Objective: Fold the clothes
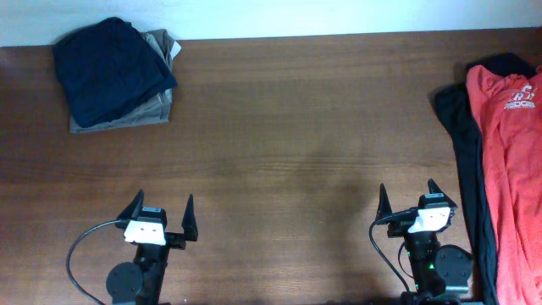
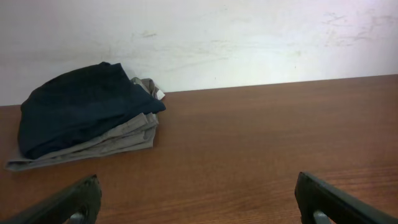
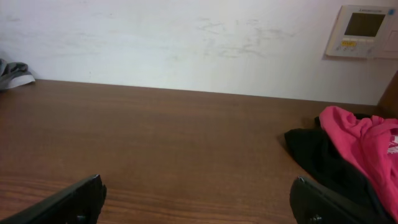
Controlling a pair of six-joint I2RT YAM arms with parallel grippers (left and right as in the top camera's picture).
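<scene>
A folded dark navy garment (image 1: 112, 66) lies on folded grey-olive trousers (image 1: 127, 115) at the table's far left corner; both also show in the left wrist view, the navy one (image 2: 81, 106) on top of the trousers (image 2: 112, 140). A red printed T-shirt (image 1: 508, 161) lies unfolded over a black garment (image 1: 464, 144) along the right edge; the right wrist view shows the T-shirt (image 3: 364, 140) and the black garment (image 3: 323, 155). My left gripper (image 1: 161, 206) is open and empty near the front edge. My right gripper (image 1: 407, 191) is open and empty, left of the black garment.
The brown wooden table (image 1: 288, 127) ends at a white wall at the back. A wall control panel (image 3: 362, 31) shows in the right wrist view. Black cables (image 1: 80, 254) trail beside the arm bases.
</scene>
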